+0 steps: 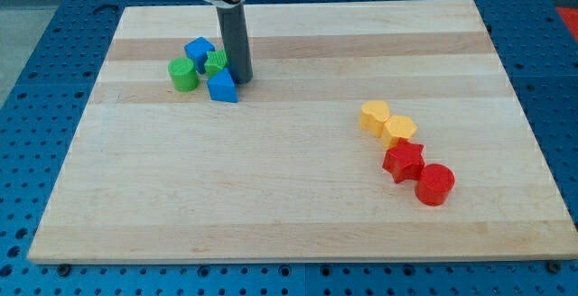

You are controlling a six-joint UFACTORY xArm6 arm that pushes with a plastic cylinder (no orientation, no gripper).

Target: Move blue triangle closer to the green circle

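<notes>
The blue triangle (222, 87) lies on the wooden board (271, 188) at the upper left. The green circle (183, 75) sits just to its left, a small gap apart. A green star (216, 62) and a blue cube-like block (200, 50) are packed just above them. My tip (242, 79) rests on the board right beside the blue triangle's right side, touching or nearly touching it and the green star.
At the view's right, a diagonal row runs down: a yellow block (375, 115), a second yellow block (399, 132), a red star (404, 161) and a red cylinder (435, 185). Blue perforated table surrounds the board.
</notes>
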